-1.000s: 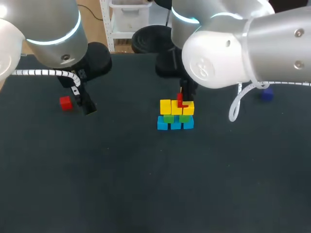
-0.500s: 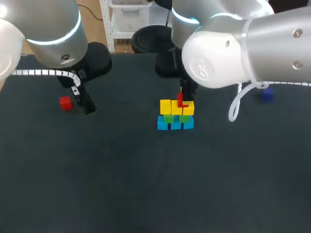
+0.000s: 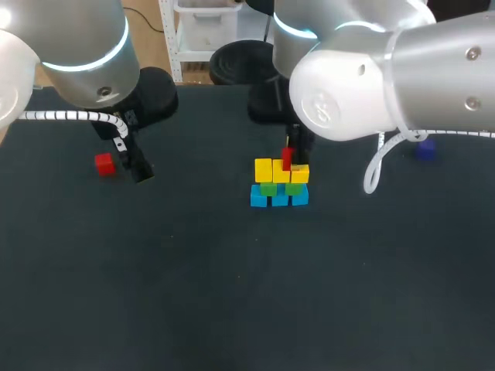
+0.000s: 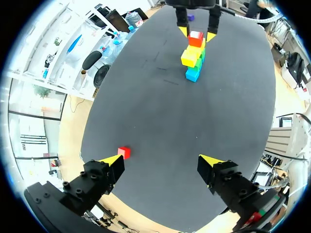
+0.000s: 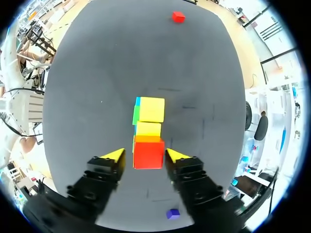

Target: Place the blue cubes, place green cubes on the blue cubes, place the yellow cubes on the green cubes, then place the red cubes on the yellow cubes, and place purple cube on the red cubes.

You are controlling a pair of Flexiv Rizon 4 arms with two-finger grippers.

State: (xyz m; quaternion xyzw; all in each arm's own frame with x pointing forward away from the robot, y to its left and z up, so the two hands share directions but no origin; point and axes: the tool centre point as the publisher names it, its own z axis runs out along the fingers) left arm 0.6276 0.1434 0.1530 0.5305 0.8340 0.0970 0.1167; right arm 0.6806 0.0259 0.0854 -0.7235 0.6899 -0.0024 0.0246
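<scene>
Near the middle of the dark surface stands a small stepped stack. Three blue cubes form the bottom row, green cubes sit on them, and three yellow cubes make the next row up. Toward the right end of that yellow row is a red cube, over the seam between the middle and end yellow cubes.

The right tool comes in from the far right and hangs directly over this red cube. Its two yellow-tipped fingers flank the cube closely. The right wrist view shows a thin dark gap on at least one side, so the tool reads as slightly open around the cube rather than clamped on it. The left wrist view, looking across the surface, shows the same thing: the red cube tops the stack between the two far fingers.

Over at the left side, the left tool hangs above the surface, spread wide and holding nothing. A loose red cube lies on the surface just beside one of its fingertips, not between them; the head view shows this cube next to the left tool.

Toward the far right of the surface, a purple cube lies alone, well apart from the stack.
</scene>
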